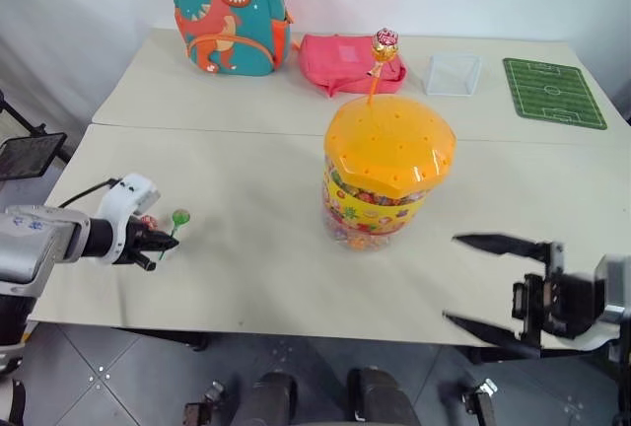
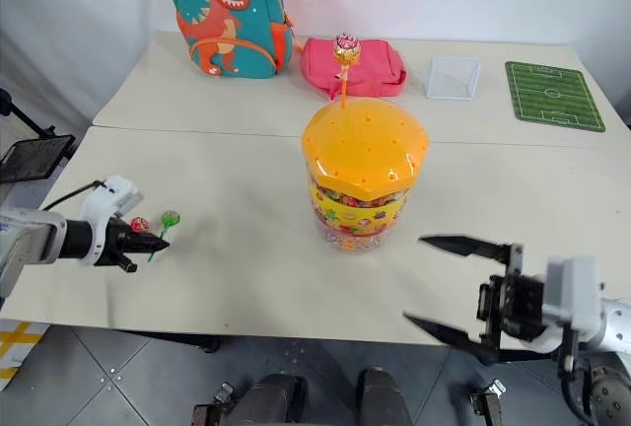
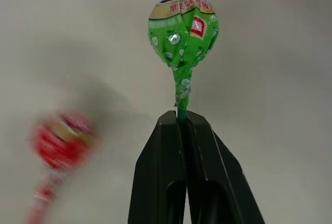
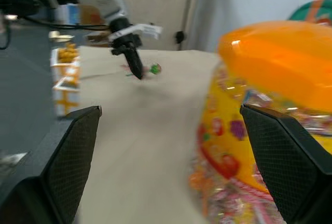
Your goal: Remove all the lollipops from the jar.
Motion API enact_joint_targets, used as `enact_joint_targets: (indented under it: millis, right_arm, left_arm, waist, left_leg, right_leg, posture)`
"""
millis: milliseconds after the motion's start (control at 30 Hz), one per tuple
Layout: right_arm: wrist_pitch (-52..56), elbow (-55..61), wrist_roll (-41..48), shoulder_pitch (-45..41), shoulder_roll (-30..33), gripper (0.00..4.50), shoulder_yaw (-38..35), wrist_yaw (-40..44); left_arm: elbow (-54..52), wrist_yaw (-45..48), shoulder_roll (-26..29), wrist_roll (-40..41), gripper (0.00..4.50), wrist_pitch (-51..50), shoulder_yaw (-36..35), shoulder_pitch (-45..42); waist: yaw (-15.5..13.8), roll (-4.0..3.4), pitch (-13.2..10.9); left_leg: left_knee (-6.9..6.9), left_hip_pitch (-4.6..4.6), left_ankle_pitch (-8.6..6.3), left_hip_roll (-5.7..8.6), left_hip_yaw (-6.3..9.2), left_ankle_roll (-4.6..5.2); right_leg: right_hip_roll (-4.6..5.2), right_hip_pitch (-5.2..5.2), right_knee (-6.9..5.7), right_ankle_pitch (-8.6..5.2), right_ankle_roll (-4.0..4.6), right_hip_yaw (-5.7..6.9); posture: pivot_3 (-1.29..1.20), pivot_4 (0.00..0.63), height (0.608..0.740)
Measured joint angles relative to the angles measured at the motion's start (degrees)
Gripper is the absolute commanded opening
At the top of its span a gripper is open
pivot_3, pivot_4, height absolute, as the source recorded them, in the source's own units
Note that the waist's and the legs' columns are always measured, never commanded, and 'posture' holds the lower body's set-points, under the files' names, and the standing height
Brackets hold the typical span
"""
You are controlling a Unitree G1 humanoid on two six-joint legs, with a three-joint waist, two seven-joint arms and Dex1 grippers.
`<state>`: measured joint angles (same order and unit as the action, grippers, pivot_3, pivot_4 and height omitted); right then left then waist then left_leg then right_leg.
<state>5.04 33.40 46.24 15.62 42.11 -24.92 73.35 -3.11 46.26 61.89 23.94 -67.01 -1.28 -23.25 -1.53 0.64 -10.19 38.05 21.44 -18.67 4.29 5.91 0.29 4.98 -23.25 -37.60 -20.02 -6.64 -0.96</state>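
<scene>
The left gripper (image 1: pixel 158 242), pinching the green lollipop (image 1: pixel 180 218) by its stick beside the red lollipop (image 2: pixel 139 224) on the table (image 1: pixel 246 278), looks ready to release, while the spread right gripper (image 1: pixel 483 283) must next reach the orange lollipop (image 1: pixel 384 46) standing in the jar (image 1: pixel 386 172) lid.

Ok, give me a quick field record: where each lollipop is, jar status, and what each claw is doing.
orange lollipop: standing in the jar lid, stick in a hole
green lollipop: stick pinched in left claw, low over the table
red lollipop: on the table beside the left claw
jar: upright, lid on
right claw: open, empty, near the jar
remaining: orange lollipop
</scene>
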Motion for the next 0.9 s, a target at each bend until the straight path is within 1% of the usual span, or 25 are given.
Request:
enact_joint_targets:
  millis: [67,133,167,233,333,367,400,467,567,667,700,767,800,833,867,900]
  right_arm:
    - [-0.2,-0.2,-0.5,1.7,0.0,4.50,0.1,2.3]
    - [-0.4,-0.2,-0.5,1.4,0.0,4.50,0.1,2.6]
    - [-0.5,-0.2,-0.5,1.3,0.0,4.50,0.1,2.6]
    - [-0.5,-0.2,-0.4,0.6,0.0,4.50,0.1,2.2]
    - [0.0,-0.2,-0.1,-0.1,-0.1,4.50,0.1,0.9]
    - [0.5,-0.2,0.7,-0.5,-0.4,4.50,-0.1,-0.3]
    - [1.0,-0.1,1.5,-0.8,-0.7,4.50,-0.4,-1.5]
    - [3.1,-0.1,3.9,-0.8,-1.0,4.50,-2.6,-5.3]
    - [5.2,-0.3,7.0,-0.7,-0.9,4.50,-7.2,-9.2]
    - [6.6,-0.7,10.4,-1.3,-0.9,4.50,-11.4,-13.1]
    - [6.9,-0.9,11.2,-1.7,-1.0,4.50,-12.4,-14.4]
    - [7.5,-1.2,12.2,-2.0,-1.3,4.50,-13.9,-16.6]
    - [7.6,-1.5,12.8,-2.0,-1.8,4.50,-15.3,-18.1]
    - [7.6,-2.4,13.2,-3.0,-2.2,4.50,-16.5,-19.9]
    - [7.6,-2.6,13.5,-3.8,-2.2,4.50,-17.4,-21.2]
    - [7.6,-2.5,13.6,-3.9,-2.2,4.50,-18.2,-21.7]
  left_arm:
    - [-1.0,-0.7,0.0,0.0,0.04,-0.2,-1.3,1.6]
    - [-1.5,-1.0,0.0,0.0,0.04,-0.3,-2.2,2.5]
    - [-1.8,-1.2,0.0,0.0,0.50,-0.2,-2.3,2.8]
    - [-2.3,-1.6,-0.2,0.1,0.95,0.3,-2.9,3.2]
    - [-2.5,-1.7,-1.5,0.7,1.89,1.3,-4.6,2.9]
    - [-2.5,-0.5,-1.0,1.0,2.14,2.1,-4.7,2.9]
    - [-2.3,0.6,-0.5,1.4,2.14,2.8,-4.8,2.7]
    - [1.6,4.3,1.2,1.6,2.14,7.1,-5.1,-0.4]
    - [7.8,8.8,3.3,1.7,2.14,12.9,-6.9,-6.3]
    - [10.4,15.3,2.6,3.1,2.14,20.6,-7.9,-11.3]
    - [10.8,16.9,1.2,3.9,2.14,22.6,-8.6,-13.1]
    - [11.9,18.9,-3.0,5.6,2.50,25.3,-9.2,-16.9]
    - [13.5,19.5,-7.7,6.4,2.69,27.8,-9.6,-20.3]
    - [14.6,19.3,-13.7,7.4,3.02,31.0,-9.8,-24.3]
    - [15.4,18.9,-18.6,8.1,3.27,34.1,-9.1,-27.5]
    - [16.2,18.5,-21.2,8.1,3.49,35.5,-8.8,-29.2]
  waist:
    - [0.0,0.00,0.0]
    - [0.1,0.00,0.0]
    - [0.1,0.00,0.0]
    - [0.1,0.00,0.0]
    - [0.1,0.00,0.0]
    - [0.1,0.00,0.0]
    - [0.1,0.00,0.0]
    - [0.1,0.01,0.0]
    - [0.0,0.00,0.0]
    - [0.0,0.00,0.0]
    - [0.0,-0.01,0.0]
    - [-0.1,-0.01,0.0]
    - [-0.3,-0.02,0.0]
    - [-0.8,-0.01,0.0]
    - [-1.0,0.05,0.0]
    - [-1.0,0.05,0.0]
  left_leg:
    - [0.01,-0.02,0.00,0.01,-0.06,0.00]
    - [0.03,-0.03,0.00,0.02,-0.11,0.00]
    - [0.03,-0.07,0.00,0.02,-0.11,0.00]
    - [-0.01,-0.09,0.00,0.01,-0.11,-0.01]
    - [0.00,-0.09,0.00,0.01,-0.12,-0.01]
    - [0.00,-0.09,-0.01,0.01,-0.12,-0.01]
    - [0.00,-0.08,-0.01,0.01,-0.12,-0.02]
    - [0.00,-0.06,0.00,0.00,-0.11,-0.03]
    - [0.01,-0.06,-0.01,0.02,-0.12,-0.03]
    - [0.01,-0.06,-0.01,0.04,-0.12,-0.02]
    - [0.02,-0.06,-0.01,0.05,-0.12,-0.02]
    - [0.06,-0.06,-0.01,0.05,-0.11,-0.02]
    - [0.11,-0.06,0.00,0.05,-0.07,-0.02]
    - [0.31,0.00,-0.01,0.08,-0.04,0.00]
    - [0.39,0.03,-0.01,0.09,-0.07,0.00]
    - [0.39,0.06,-0.01,0.08,-0.09,0.01]
  right_leg:
    - [0.02,0.01,0.00,0.00,0.00,-0.07]
    - [0.02,0.03,0.00,0.00,0.00,-0.11]
    - [0.02,0.03,0.10,0.00,0.00,-0.11]
    - [0.01,0.01,0.10,0.00,0.00,-0.13]
    - [0.01,0.01,0.09,0.00,0.00,-0.13]
    - [0.01,0.01,0.10,0.00,0.00,-0.13]
    - [0.02,0.01,0.10,0.00,0.00,-0.12]
    - [0.01,-0.02,0.15,0.00,0.00,-0.08]
    - [0.03,0.01,0.15,0.00,0.00,-0.08]
    - [0.07,0.03,0.17,0.00,0.00,-0.04]
    - [0.08,0.03,0.16,0.00,0.00,-0.02]
    - [0.07,0.03,0.12,0.00,0.00,0.04]
    - [0.08,0.11,0.11,0.00,0.00,0.10]
    - [0.09,0.14,0.10,0.01,-0.01,0.25]
    - [0.09,0.19,0.14,0.03,-0.05,0.36]
    - [0.07,0.23,0.08,0.03,-0.06,0.36]
  posture:
    - [0.00,0.150,0.740]
    - [0.00,0.150,0.740]
    - [0.00,0.150,0.740]
    - [0.00,0.150,0.740]
    - [0.00,0.150,0.740]
    - [0.00,0.150,0.740]
    - [0.00,0.150,0.740]
    - [0.00,0.150,0.740]
    - [0.00,0.150,0.740]
    - [0.00,0.150,0.740]
    - [0.00,0.150,0.740]
    - [0.00,0.150,0.740]
    - [0.00,0.150,0.740]
    - [0.00,0.150,0.740]
    - [0.00,0.150,0.740]
    - [0.00,0.150,0.740]
